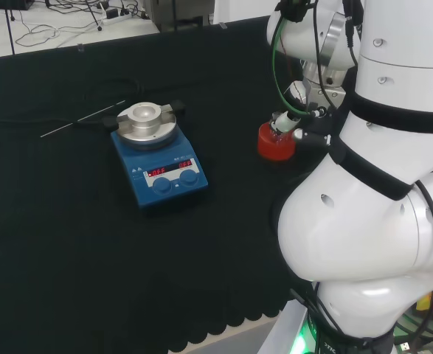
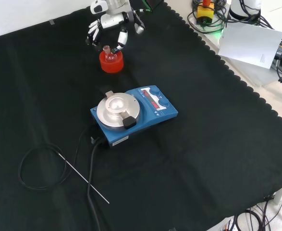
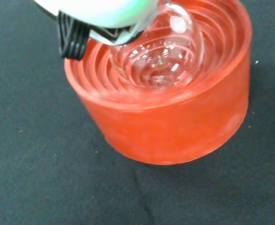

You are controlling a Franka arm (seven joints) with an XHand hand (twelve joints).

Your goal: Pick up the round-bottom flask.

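One clear round-bottom flask, red-cradled

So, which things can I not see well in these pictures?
- Contact of the robot hand with the flask: front view, too small; its fingers hang relaxed around the neck.
- Flask neck: wrist view, a blurred white part of the hand covers it; the bulb sits in the red stand.
- Hand in the head view: the arm's white links hide most of it.
- Liquid in the flask: clear glass, cannot tell.
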